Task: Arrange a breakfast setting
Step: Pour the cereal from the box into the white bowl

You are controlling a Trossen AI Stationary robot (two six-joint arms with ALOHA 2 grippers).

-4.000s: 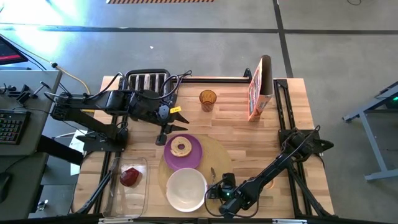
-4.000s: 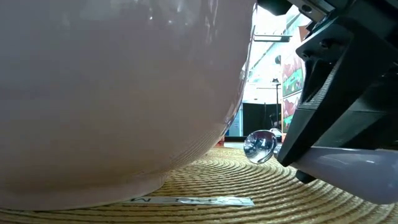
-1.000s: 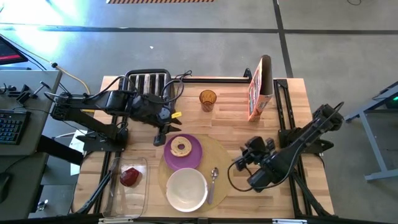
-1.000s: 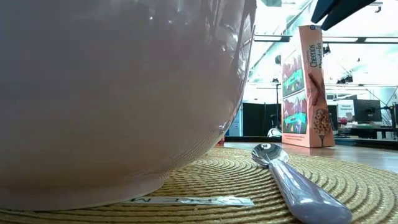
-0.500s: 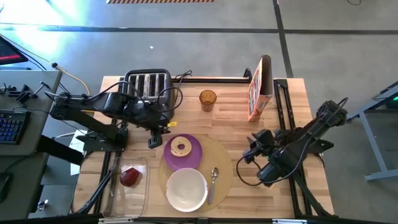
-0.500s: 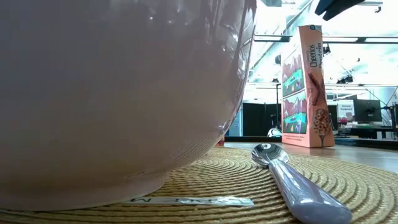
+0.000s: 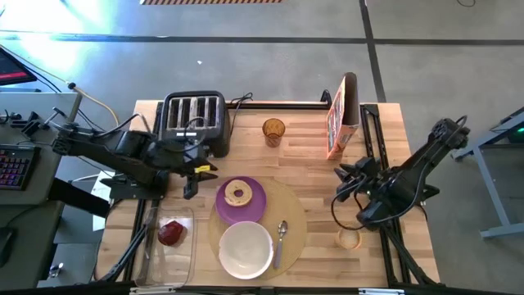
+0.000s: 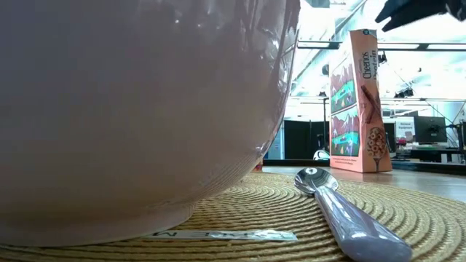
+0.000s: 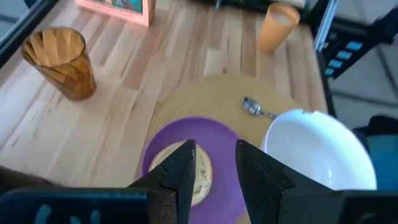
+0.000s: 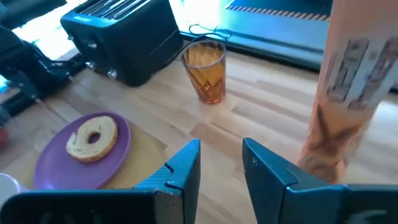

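A round tan placemat (image 7: 291,215) lies near the front edge of the tabletop (image 7: 303,156), about midway along it. On it a small purple plate (image 7: 255,203) sits toward the back left, overhanging the mat's rim, and carries a toasted bagel ring (image 7: 238,194). A larger white bowl (image 7: 245,249) stands at the mat's front, and its inside shows no contents from above. A metal spoon (image 7: 280,240) lies just beside the bowl on its right, bowl end pointing to the back. In the low view the white bowl fills most of the picture but leaves the spoon and the cereal box in view to its right. A dark red food piece (image 7: 171,233) rests in a clear rectangular plastic container (image 7: 168,260) at the front left corner. A black four-slot toaster (image 7: 194,120) stands at the back left, an amber glass (image 7: 273,130) near the back edge, and a cereal box (image 7: 341,115) upright at the back right. The left gripper (image 7: 190,177) hovers left of the plate, its fingers (image 9: 177,180) a little apart and holding nothing. The right gripper (image 7: 341,182) hangs near the right edge, fingers (image 10: 182,171) likewise slightly parted and empty.
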